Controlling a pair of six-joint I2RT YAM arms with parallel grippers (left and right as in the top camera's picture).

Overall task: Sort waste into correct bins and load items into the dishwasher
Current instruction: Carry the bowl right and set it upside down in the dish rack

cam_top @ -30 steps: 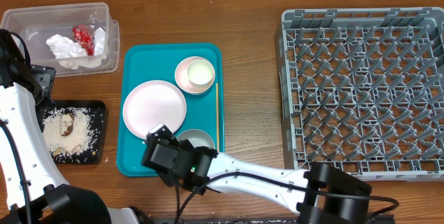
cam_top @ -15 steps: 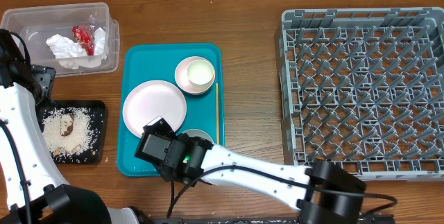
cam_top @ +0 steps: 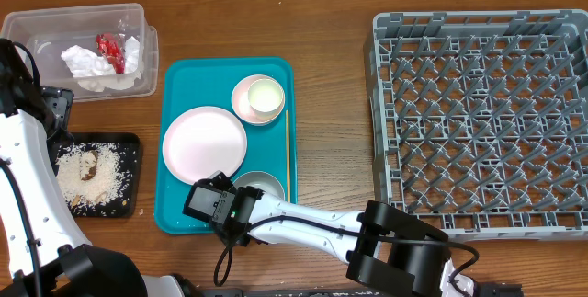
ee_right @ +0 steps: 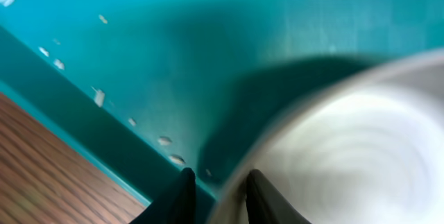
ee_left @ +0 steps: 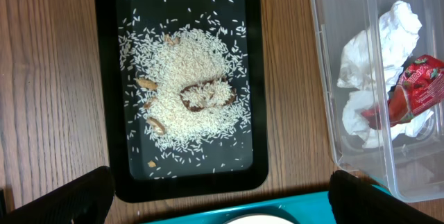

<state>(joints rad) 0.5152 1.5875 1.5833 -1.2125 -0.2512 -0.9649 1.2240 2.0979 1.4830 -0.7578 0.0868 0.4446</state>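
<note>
The waste looks sorted. The crumpled white paper napkins (cam_top: 84, 62) and the small red shiny wrapper (cam_top: 109, 49) lie in the clear plastic rectangular tub (cam_top: 28, 23), and the whitish rice crumbs (ee_left: 187, 99) are in the shallow black rectangular tray (ee_left: 105, 78). Loading is the step in hand.

The right gripper (ee_right: 216, 195) is low at the small pale round bowl (cam_top: 261, 185) on the near edge of the large teal serving tray (cam_top: 175, 76). Its fingers are narrowly apart at the bowl's rim. The picture is blurred, so I cannot tell whether they pinch the rim.

The next move calls for a firm hold on the rim, a lift over the tray's lip, and a carry right to the large square grey plastic dish rack (cam_top: 482, 118).

The left gripper (ee_left: 218, 202) hangs spread wide above the two bins, holding nothing.

Only the right wrist view shows the fingers at the rim and stray crumbs on the teal. Only the overhead view shows the rack with no dishes in it.
</note>
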